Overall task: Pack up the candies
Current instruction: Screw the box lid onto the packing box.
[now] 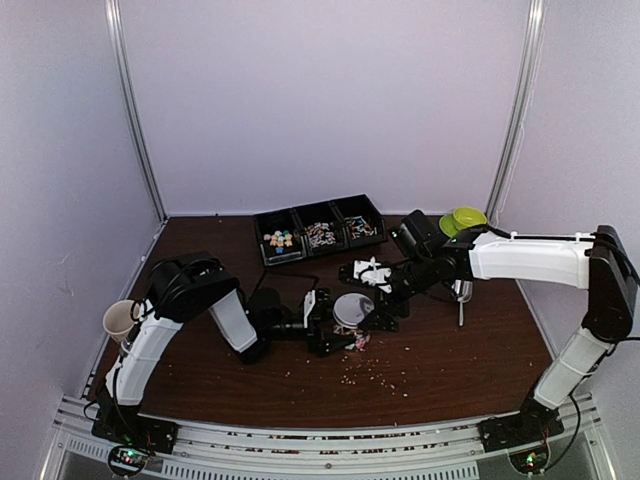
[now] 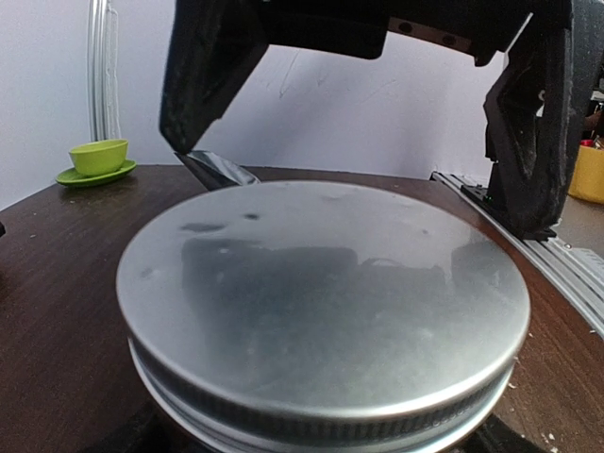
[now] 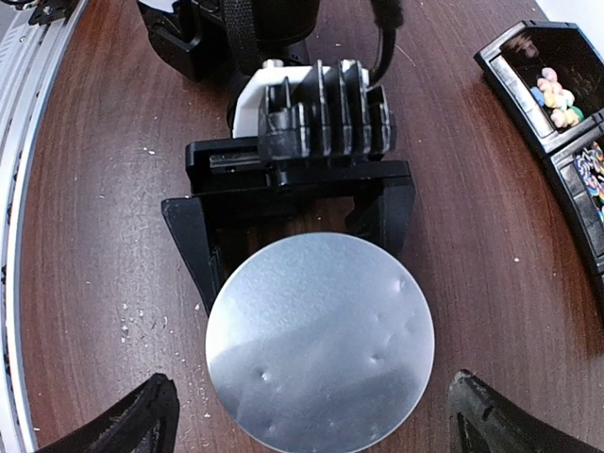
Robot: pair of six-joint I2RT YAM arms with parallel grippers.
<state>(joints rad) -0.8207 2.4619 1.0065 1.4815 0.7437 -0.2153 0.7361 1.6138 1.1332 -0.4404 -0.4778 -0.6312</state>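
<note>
We judge the step in hand to be opening the container: the clear jar with a silver metal lid (image 3: 321, 344) stands shut on the dark brown wooden surface (image 1: 470, 365), its lid on, so nothing can be packed yet. The candies (image 1: 278, 240) lie well apart from it, in the black plastic tray (image 1: 310, 206) of 3 compartments at the back of the surface: pastel chunks in the left one, small multicoloured pieces in the middle one. Pale crumbs are strewn in front of the jar.

The left claw (image 2: 373, 189) lies low and level, its 2 fingers flanking the jar body. We cannot tell whether they press on it (the lid's rim hides the contact). Its arm is folded, elbow raised, forearm running rightward just above the surface.

The right claw (image 3: 311, 396) hangs above the lid pointing down at a slant, its fingers spread wider than the lid and touching nothing. Its arm reaches in from the right, the long white link nearly level and the wrist bent down.

The next move, as we read it, calls for the right claw to drop squarely, close on the lid's rim and turn it while the left claw steadies the body. An off-centre grip could slip on the smooth metal.
</note>
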